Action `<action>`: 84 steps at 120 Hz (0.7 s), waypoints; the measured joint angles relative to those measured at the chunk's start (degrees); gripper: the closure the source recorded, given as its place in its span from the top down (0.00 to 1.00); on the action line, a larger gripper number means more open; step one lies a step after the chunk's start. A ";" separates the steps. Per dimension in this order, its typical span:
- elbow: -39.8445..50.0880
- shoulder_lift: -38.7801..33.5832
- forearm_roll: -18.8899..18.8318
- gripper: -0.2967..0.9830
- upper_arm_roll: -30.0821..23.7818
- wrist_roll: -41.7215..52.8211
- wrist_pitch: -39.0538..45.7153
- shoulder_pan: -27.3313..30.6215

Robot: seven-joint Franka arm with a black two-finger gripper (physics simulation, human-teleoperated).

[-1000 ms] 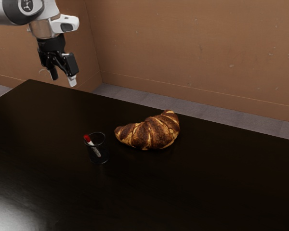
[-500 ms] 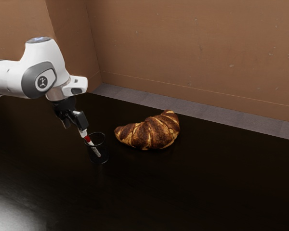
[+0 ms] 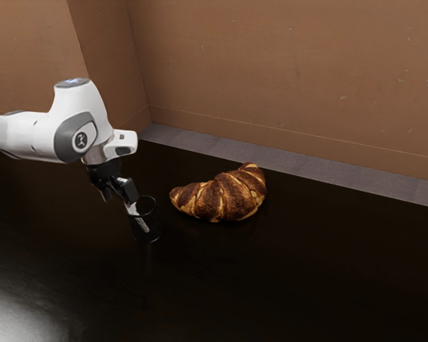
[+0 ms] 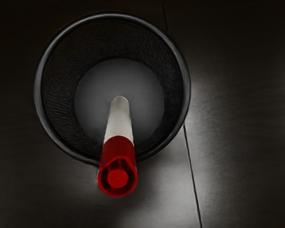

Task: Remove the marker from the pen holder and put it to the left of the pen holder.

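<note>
On my ext. cam, the croissant (image 3: 221, 199) was dk. brown w/ golden stripes; the table (image 3: 271, 278) read near-blk., w/ a pale grey sheen toward 7 o'clock. Up at 12, I had an orangey-brown wall (image 3: 285, 64), lt. specks on it, above a purplish-grey floor strip (image 3: 271, 160). The arm (image 3: 39, 135) was white w/ grey, the gripper (image 3: 119, 202) blk. w/ a white tip. Wrist cam gave me a red cap (image 4: 117, 156), off-white marker barrel (image 4: 119, 118), blk. holder rim (image 4: 38, 90), mesh-patterned wall and grey base.

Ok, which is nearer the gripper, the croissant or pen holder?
The pen holder, the dark cup with the marker inside: the gripper is by its rim; the croissant lies farther off.
</note>
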State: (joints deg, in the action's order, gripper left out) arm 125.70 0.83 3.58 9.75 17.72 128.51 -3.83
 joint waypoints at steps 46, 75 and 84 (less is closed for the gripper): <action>-1.98 4.64 2.66 0.77 -0.17 1.85 2.11 -0.37; -1.93 4.57 3.49 0.42 -0.10 3.00 2.69 -0.18; -2.02 4.56 3.54 0.32 -0.02 3.29 2.89 -0.15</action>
State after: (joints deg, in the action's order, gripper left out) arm 123.68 5.39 7.12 9.73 21.01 131.40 -3.98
